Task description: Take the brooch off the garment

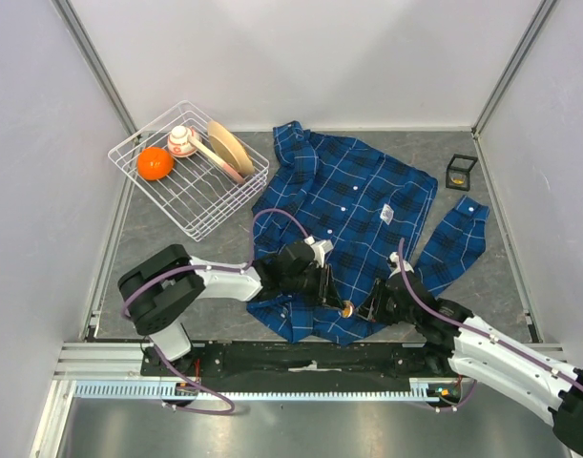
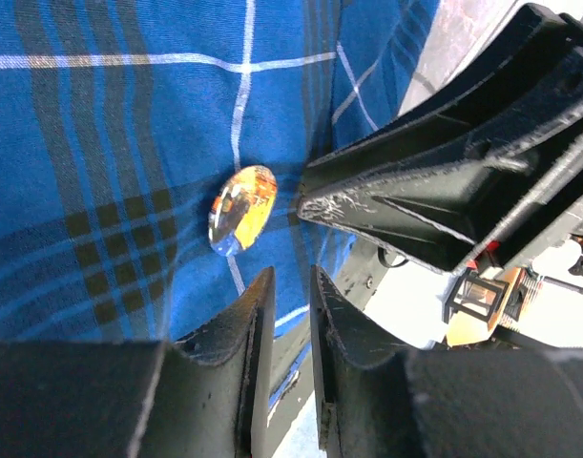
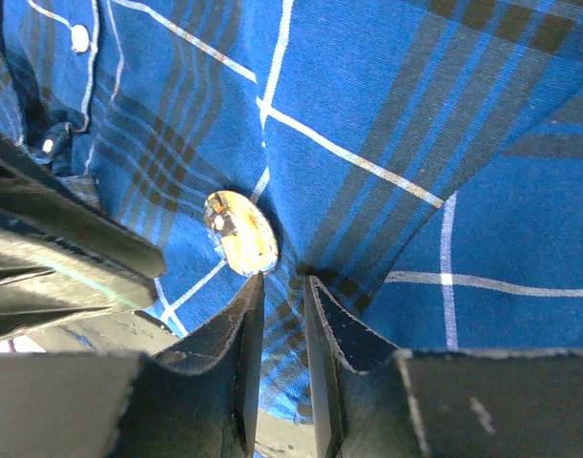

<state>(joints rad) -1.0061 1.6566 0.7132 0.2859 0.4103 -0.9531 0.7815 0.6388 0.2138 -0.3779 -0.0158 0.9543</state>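
Note:
The garment (image 1: pixel 358 196), a blue plaid shirt, lies spread on the grey table. The brooch (image 1: pixel 348 309), an oval amber stone, is pinned near its front hem. My left gripper (image 1: pixel 331 289) reaches it from the left and my right gripper (image 1: pixel 369 307) from the right. In the left wrist view the brooch (image 2: pixel 241 210) lies just beyond my left gripper (image 2: pixel 289 275); its jaws are nearly together over the hem, any grip unclear. In the right wrist view my right gripper (image 3: pixel 283 279), still part open, straddles a puckered fold of the garment (image 3: pixel 386 114) beside the brooch (image 3: pixel 239 231).
A white wire basket (image 1: pixel 191 218) at the back left holds an orange ball (image 1: pixel 155 163), plates (image 1: pixel 229 148) and a small cup. A small black box (image 1: pixel 460 171) stands at the back right. White walls enclose the table on three sides.

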